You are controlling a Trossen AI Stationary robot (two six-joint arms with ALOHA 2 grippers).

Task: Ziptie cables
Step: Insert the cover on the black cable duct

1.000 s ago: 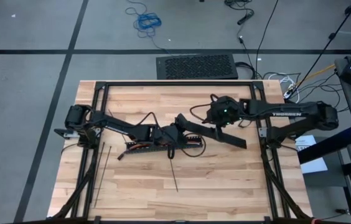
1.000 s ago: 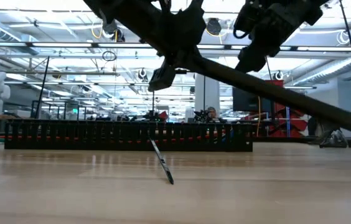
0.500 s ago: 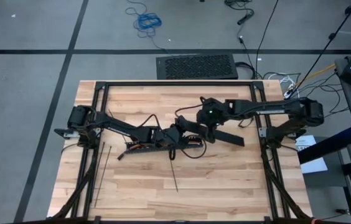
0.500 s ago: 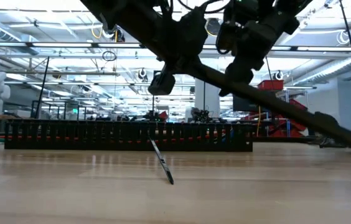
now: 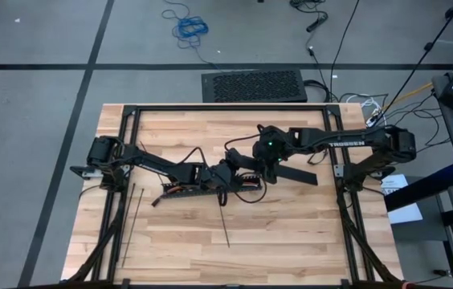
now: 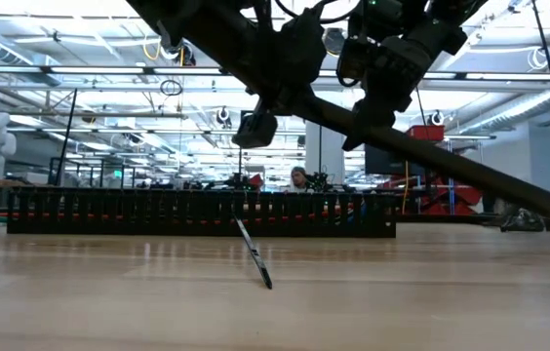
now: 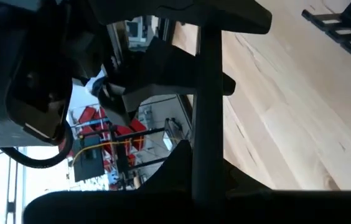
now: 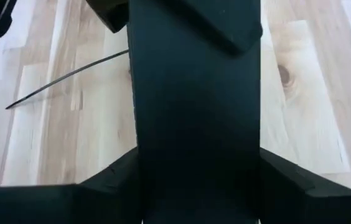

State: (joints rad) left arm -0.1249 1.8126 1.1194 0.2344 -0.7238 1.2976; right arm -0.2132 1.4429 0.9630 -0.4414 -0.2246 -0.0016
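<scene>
Mostly I see dark arm and black channel blocking both wrist views. Cables (image 5: pixel 180 189) peek out under the left arm mid-counter; I cannot count the wires. I count two zipties (image 5: pixel 223 225) near the left edge. Left end effector (image 5: pixel 228 174) is clenched; right end effector (image 5: pixel 246 164) grips a long black channel (image 5: pixel 295 172).

We see the slotted channel (image 5: pixel 202 189) lying mid-table (image 5: pixel 291 241), one ziptie (image 5: pixel 222 225) in front of it, two more straps near the left edge.
</scene>
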